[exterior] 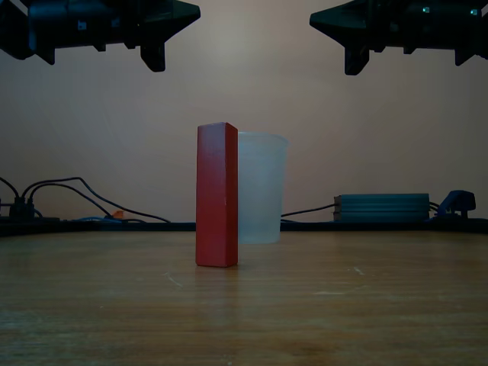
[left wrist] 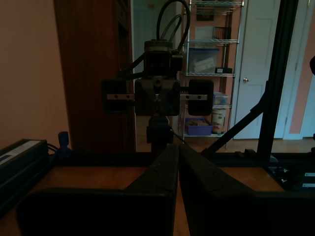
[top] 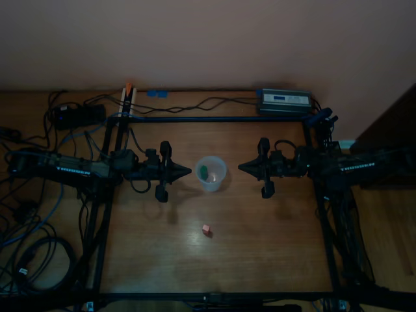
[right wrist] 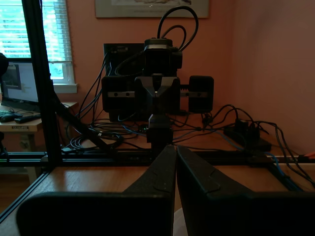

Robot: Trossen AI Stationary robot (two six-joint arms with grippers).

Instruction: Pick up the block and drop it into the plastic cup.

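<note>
From above, the block is a small pinkish-red square on the wooden table, nearer the front edge than the plastic cup. The exterior view shows the block as a red bar standing upright in front of the translucent cup. A small green piece lies in the cup. My left gripper hovers beside the cup on the top view's left, and my right gripper hovers on the other side. Both are shut and hold nothing, their fingers meeting at a point. They hang high above the table.
A black metal frame borders the table. Behind it by the wall sit a grey power supply and a power strip. Cables trail off the top view's left side. Bare wood surrounds the block.
</note>
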